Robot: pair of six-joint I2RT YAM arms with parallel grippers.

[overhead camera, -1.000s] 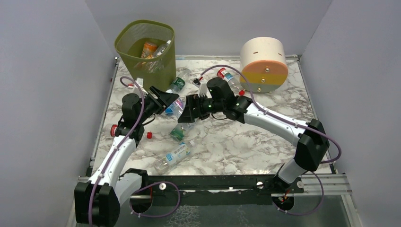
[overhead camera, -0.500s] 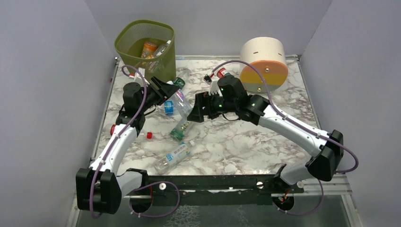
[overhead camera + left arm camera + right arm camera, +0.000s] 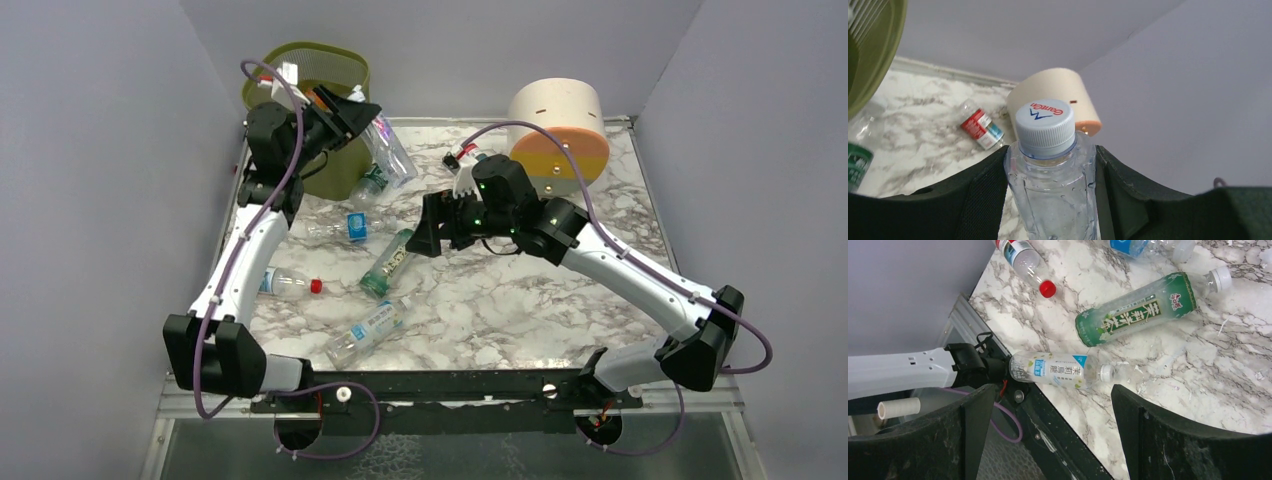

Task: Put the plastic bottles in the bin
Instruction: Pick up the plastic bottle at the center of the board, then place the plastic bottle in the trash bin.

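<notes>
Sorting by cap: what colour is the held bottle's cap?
Cap: white, blue-red logo; clearest in left wrist view.

green-labelled clear plastic bottle: white Chinese characters, looks like 茉莉清茶 | white-labelled clear plastic bottle just beside the green one: dark Chinese characters, too small for me | pale-blue-capped clear plastic bottle, well apart from the green one: red "GanTen" on the cap

white arm links, black joints, purple cables

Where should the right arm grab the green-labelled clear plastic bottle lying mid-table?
Probably mid-body on the green-labelled bottle, from straight above, jaws across its width: it lies flat on the marble table, apart from the other bottles, and tapers toward its white cap.
</notes>
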